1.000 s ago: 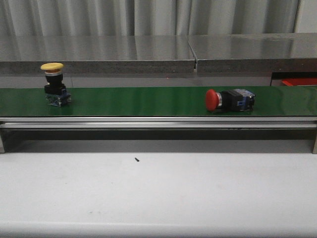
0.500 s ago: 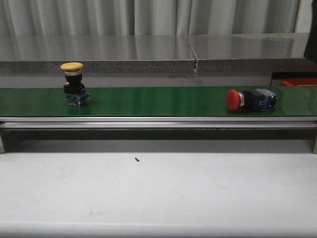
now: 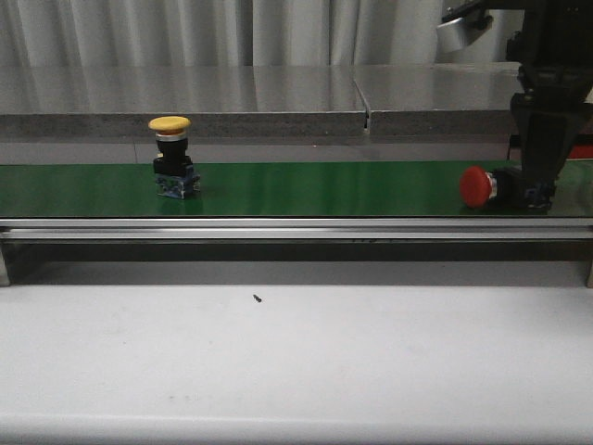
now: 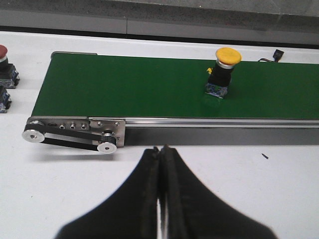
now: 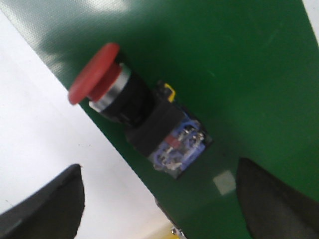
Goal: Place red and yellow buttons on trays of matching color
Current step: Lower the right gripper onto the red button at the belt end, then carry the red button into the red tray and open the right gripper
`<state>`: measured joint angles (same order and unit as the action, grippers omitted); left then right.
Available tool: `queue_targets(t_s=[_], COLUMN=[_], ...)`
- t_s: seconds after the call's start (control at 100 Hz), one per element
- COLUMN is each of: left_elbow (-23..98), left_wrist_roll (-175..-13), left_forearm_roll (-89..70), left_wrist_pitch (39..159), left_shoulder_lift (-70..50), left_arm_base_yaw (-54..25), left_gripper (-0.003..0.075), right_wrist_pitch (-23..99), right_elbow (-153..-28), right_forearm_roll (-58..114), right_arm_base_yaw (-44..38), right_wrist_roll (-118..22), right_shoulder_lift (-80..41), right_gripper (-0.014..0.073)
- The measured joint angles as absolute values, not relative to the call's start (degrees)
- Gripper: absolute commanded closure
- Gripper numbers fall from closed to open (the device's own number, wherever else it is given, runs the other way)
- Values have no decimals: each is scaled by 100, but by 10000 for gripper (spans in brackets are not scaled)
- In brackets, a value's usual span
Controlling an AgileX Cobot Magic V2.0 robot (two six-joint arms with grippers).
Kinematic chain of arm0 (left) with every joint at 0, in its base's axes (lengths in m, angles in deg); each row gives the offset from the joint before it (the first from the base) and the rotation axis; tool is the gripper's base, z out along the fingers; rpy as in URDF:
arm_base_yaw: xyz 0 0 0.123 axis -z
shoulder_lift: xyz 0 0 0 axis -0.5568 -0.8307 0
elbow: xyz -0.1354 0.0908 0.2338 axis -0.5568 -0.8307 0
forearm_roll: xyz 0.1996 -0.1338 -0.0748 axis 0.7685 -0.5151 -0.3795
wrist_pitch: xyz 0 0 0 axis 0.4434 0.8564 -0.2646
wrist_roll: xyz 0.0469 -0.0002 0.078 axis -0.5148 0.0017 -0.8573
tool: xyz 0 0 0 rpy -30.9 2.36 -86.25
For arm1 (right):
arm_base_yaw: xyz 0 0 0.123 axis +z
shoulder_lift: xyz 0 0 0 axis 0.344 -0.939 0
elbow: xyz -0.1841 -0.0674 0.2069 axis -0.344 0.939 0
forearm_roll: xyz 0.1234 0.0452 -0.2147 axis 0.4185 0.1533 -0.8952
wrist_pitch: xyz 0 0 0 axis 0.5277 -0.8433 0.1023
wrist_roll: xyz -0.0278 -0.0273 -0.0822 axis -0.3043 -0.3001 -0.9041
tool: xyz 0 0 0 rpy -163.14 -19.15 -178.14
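A yellow button [image 3: 170,156] stands upright on the left part of the green belt [image 3: 306,188]. It also shows in the left wrist view [image 4: 224,71]. A red button [image 3: 478,186] lies on its side at the belt's right end. My right gripper [image 3: 536,188] hangs over its black and blue body. In the right wrist view the red button [image 5: 129,107] lies between the open fingers [image 5: 47,206], untouched; my right gripper [image 5: 159,172] is open. My left gripper [image 4: 160,149] is shut and empty over the white table in front of the belt.
The belt's steel frame [image 3: 278,229] runs across the table's width. More buttons [image 4: 4,62] sit on the white table beyond the belt's end. A red sliver [image 3: 582,151] shows behind my right arm. A small dark speck [image 3: 257,298] lies on the table.
Both buttons have moved to the right along the belt. My right arm has come down into view over the red button.
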<state>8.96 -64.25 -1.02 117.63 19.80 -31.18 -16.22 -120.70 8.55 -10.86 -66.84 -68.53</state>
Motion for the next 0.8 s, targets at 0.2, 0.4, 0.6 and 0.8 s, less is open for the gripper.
queue_targets(t_s=[0.2,0.4,0.6,0.8], left_elbow=[896,896,896,896], left_wrist_roll=[-6425,-6425,-6425,-6425], left_forearm_roll=[-102,-102,-102,-102], left_wrist_pitch=[11763,11763,11763,11763], left_shoulder_lift=[1980,1980,1980,1980], left_arm_base_yaw=[-3118,-3118,-3118,-3118], left_gripper=[739,739,739,739], right_wrist_pitch=[-1550,-1434,-1280,-1498], right_elbow=[-12074,-12083,-12142,-12391], right_forearm_roll=[806,779,580,802], right_arm_base_yaw=[-1086,-1086,-1096,-1243], right_wrist_roll=[-6699,-6712,-6713,-6437], right_shoulder_lift=[-7024,-7263,-7355,-7432], right_gripper=[-18,101,347,432])
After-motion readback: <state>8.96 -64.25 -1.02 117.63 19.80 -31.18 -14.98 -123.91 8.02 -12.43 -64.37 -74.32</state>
